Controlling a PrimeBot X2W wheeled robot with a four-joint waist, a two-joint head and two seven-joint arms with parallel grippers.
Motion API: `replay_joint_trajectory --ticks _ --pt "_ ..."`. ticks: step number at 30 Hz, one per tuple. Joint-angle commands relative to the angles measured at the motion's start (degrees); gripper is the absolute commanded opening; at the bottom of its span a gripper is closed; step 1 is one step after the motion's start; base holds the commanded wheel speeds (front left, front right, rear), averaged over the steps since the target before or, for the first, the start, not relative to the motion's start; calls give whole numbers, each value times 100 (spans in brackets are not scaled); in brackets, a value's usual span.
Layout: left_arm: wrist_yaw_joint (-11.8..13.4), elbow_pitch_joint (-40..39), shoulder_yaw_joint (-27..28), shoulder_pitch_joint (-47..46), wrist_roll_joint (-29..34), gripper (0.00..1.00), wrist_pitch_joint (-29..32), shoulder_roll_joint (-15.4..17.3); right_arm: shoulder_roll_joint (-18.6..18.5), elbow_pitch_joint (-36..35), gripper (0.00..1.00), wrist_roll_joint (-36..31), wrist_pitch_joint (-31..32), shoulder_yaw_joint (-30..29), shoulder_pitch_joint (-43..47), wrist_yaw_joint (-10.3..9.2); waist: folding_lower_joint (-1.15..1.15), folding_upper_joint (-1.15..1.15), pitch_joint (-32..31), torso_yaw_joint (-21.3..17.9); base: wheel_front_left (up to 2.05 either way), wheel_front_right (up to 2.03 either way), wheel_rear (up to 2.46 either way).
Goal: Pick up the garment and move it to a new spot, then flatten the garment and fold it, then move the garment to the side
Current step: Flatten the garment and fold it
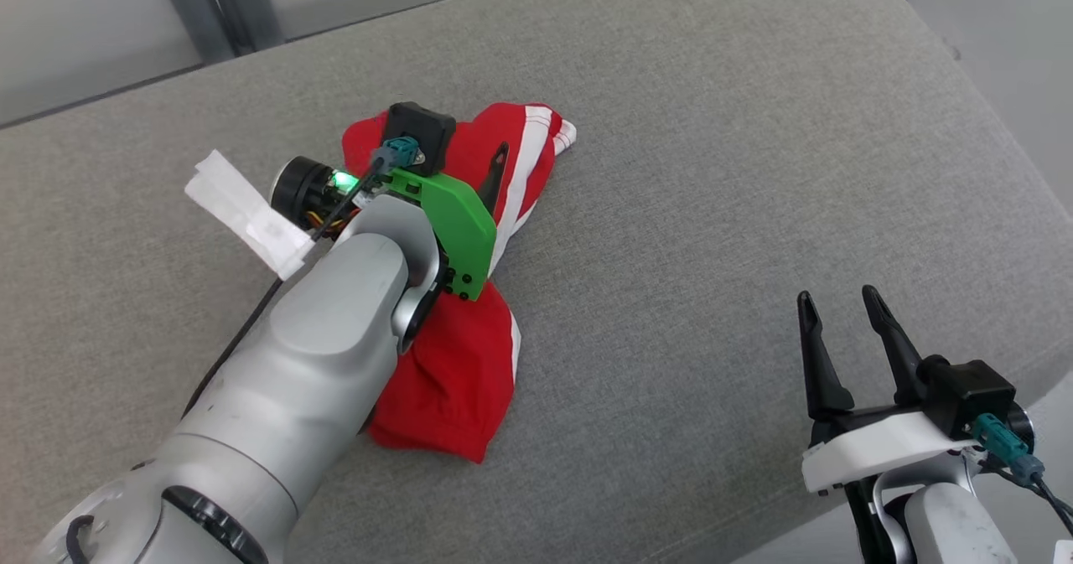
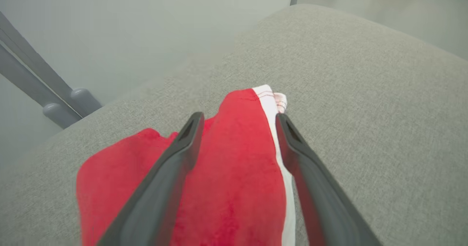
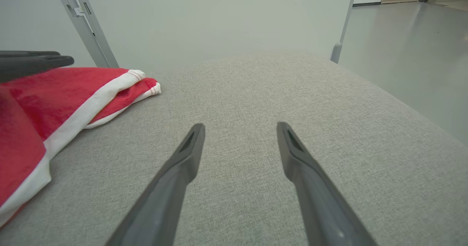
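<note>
Red garment (image 1: 457, 363) with a white stripe lies crumpled on the grey table (image 1: 712, 212), just 9 o'clock of centre. My left pincer (image 1: 465, 157) is over its 12 o'clock end; my right pincer (image 1: 838, 308), jaws spread, sits at 4 o'clock.

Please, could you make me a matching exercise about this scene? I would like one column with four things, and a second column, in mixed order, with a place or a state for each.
Things
1. left pincer
2. right pincer
3. garment
4. green plate

Descriptions
A. open, over the bare grey cushion, apart from the garment
B. fixed at the wrist of the left arm
C. open, with a red fold between its fingers
D. red with a white band, lying crumpled on the cushion

Pairs: 1-C, 2-A, 3-D, 4-B
</note>
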Motion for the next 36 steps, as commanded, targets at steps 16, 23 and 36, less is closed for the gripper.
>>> replay_joint_trajectory --ticks 16,23,36 --pt "-270 867 -233 -121 -45 0 257 -33 8 79 100 322 -18 -69 12 3 0 0 307 -360 0 0 0" --pt "-393 777 -217 1 -204 0 110 -75 8 52 100 259 -18 -100 -46 3 0 0 222 -221 0 0 0" --pt "117 -1424 706 673 -366 100 -868 199 7 -258 100 -141 -18 -246 206 3 0 0 -335 315 0 0 0"
